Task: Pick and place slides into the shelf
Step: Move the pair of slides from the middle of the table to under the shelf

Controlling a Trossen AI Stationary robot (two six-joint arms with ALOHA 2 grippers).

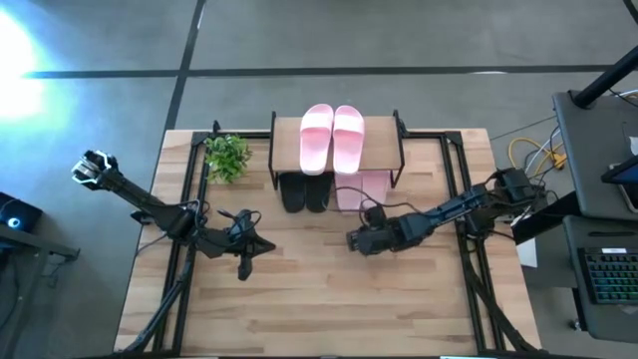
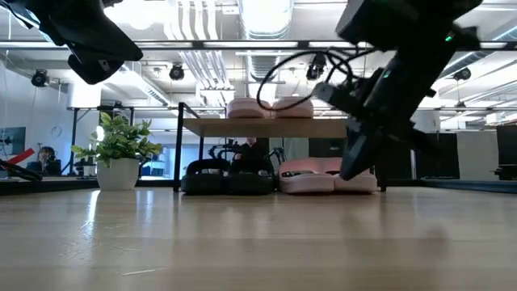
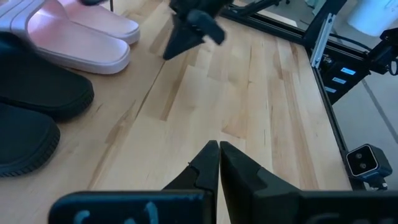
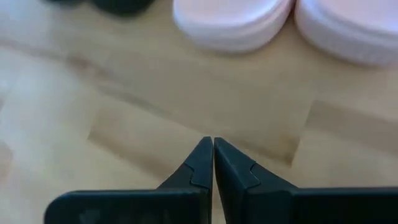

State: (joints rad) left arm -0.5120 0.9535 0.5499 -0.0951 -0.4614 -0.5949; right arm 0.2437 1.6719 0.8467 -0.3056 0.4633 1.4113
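Left gripper (image 1: 244,271) lower left of centre, fingers pressed together, empty. Right gripper (image 1: 356,240) centre, likewise, empty, just before pink slides (image 1: 361,189). All slides on shelf (image 1: 287,150): pink pair (image 1: 332,137) top, black pair (image 1: 304,191) under. Likely done: retreat clear, avoid nudging.

The shelf (image 1: 288,150) stands at the far edge of the table, a small rack with a light wooden top board and thin black metal legs. Two light pink slides (image 1: 332,137) lie side by side on its top board, wide straps up. On the lower level a pair of black slides (image 1: 303,191) sits at the left, and a second pair of light pink slides (image 1: 361,188) sits just beside them on the right, their ends sticking out past the board's front edge.
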